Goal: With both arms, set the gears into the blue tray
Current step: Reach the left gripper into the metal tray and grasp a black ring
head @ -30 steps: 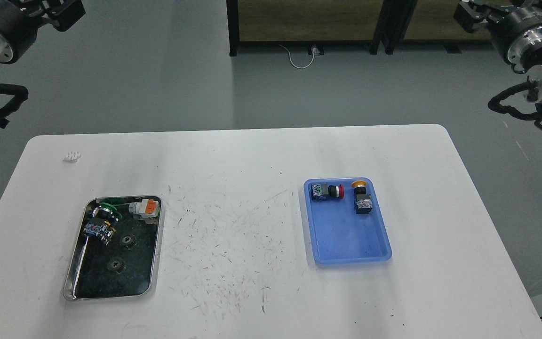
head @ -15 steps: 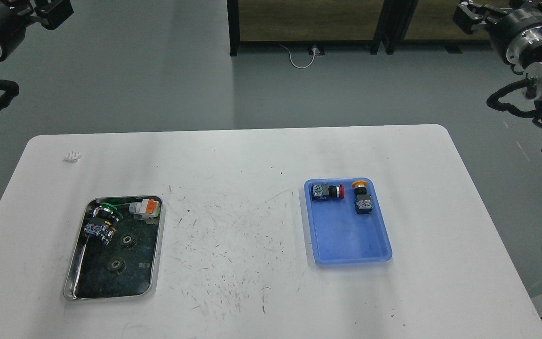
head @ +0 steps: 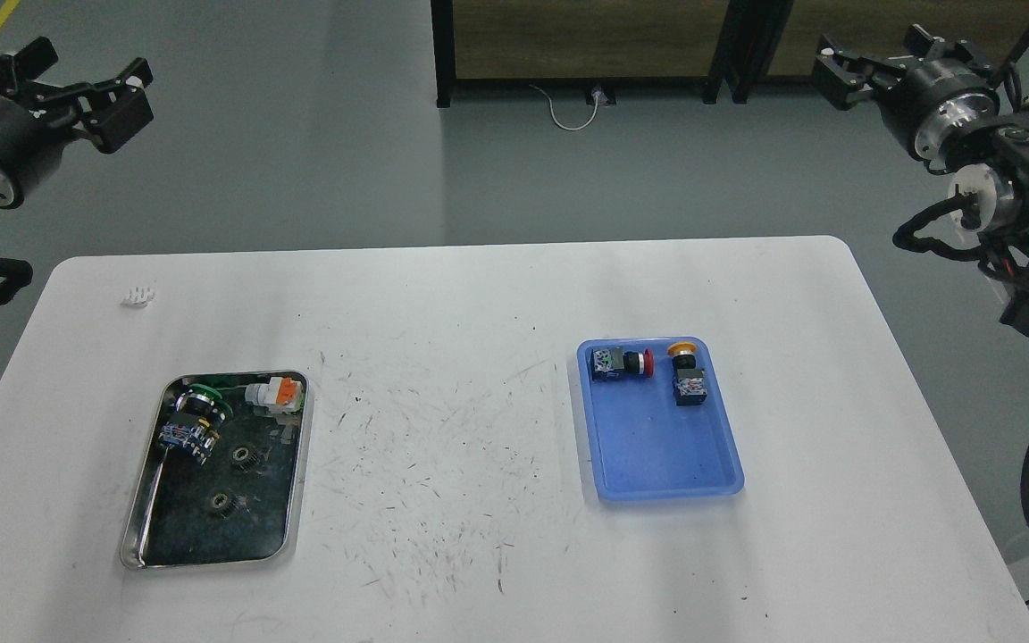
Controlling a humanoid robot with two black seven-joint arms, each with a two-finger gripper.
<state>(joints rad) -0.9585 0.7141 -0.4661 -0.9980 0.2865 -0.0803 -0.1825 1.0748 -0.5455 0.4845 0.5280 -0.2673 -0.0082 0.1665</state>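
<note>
Two small black gears (head: 244, 456) (head: 221, 504) lie in the shiny steel tray (head: 211, 561) at the left of the white table. The blue tray (head: 648, 451) sits right of centre, and no gear is in it. My left gripper (head: 81, 80) hangs above the floor beyond the table's far left corner, open and empty, with a blue light on its wrist. My right gripper (head: 876, 54) is high beyond the far right corner, fingers spread open and holding nothing. Both are far from the gears and the trays.
The steel tray also holds a green-capped switch (head: 193, 420) and a white and orange part (head: 273, 393). A red-capped switch (head: 622, 363) and a yellow-capped one (head: 686, 379) lie at the blue tray's far end. A small white piece (head: 138, 296) lies near the far left corner.
Both grippers have come further into view. The left one dropped lower and turned, showing its spread fingers. The right one shifted left. Nothing on the table moved.
</note>
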